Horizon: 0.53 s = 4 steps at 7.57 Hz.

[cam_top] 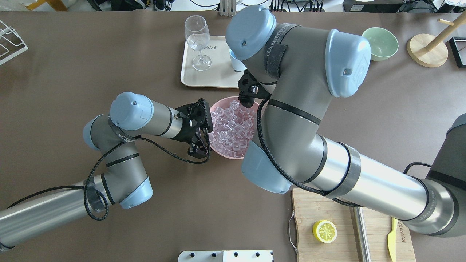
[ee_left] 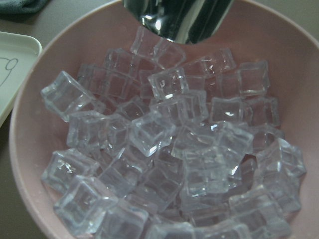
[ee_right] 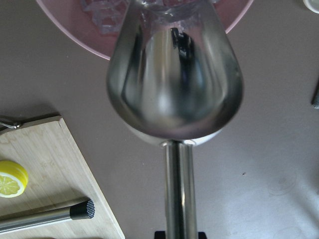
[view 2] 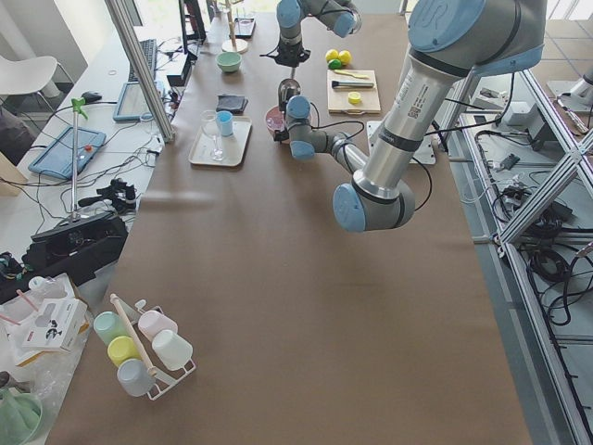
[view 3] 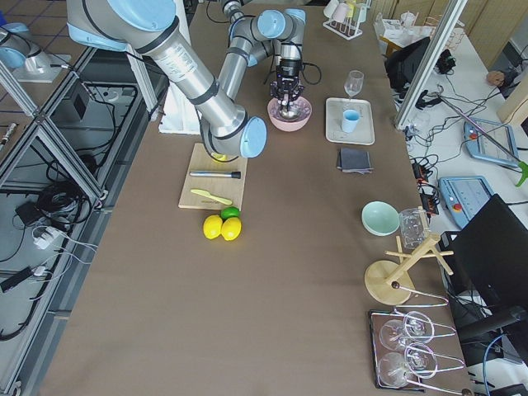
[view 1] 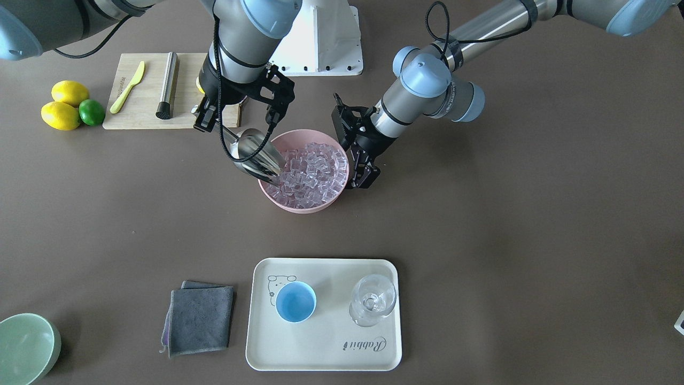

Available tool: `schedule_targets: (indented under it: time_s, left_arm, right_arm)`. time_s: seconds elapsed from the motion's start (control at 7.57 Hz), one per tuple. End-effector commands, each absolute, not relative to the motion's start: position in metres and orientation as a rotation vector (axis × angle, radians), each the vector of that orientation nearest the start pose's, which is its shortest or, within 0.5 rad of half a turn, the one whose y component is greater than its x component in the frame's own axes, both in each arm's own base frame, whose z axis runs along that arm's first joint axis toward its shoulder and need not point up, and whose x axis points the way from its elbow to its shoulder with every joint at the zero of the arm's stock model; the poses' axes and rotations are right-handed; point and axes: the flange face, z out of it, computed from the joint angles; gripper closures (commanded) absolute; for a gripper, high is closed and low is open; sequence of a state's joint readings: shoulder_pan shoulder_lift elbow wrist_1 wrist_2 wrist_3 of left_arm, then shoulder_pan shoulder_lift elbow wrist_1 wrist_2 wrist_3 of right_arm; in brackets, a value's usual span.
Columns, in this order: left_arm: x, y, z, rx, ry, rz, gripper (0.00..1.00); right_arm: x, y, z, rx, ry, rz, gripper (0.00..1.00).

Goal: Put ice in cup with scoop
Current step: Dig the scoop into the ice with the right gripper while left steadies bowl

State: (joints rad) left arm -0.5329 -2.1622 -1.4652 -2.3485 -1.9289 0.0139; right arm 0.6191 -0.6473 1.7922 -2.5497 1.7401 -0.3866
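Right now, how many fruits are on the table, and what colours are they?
Yellow whole lemons: 2
Green lime: 1
Yellow lemon half, on the wooden board: 1
Total: 4 fruits

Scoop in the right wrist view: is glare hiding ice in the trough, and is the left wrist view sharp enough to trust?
Right wrist view: the scoop is mirror-bright with dark reflections, but its trough reads empty. Left wrist view: the ice is slightly soft, cubes yet separable; a glint marks the scoop's tip at the top edge.
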Motion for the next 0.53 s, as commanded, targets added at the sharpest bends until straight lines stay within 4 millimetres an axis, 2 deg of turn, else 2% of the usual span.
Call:
schedule_targets:
  time_s: [0.0,0.4]
  left_arm:
    - [0.554,-0.443,0.27,0.992,0.933,1.12,0.01]
    - [0.553,-0.443,0.273,0.989,0.931,1.12,0.01]
  right_arm:
    - [-0.468,-0.45,0.146,0.125,-0.2,-1.345,1.0]
    - [-0.482,-0.444,0.143,0.159,-0.213,-1.341,1.0]
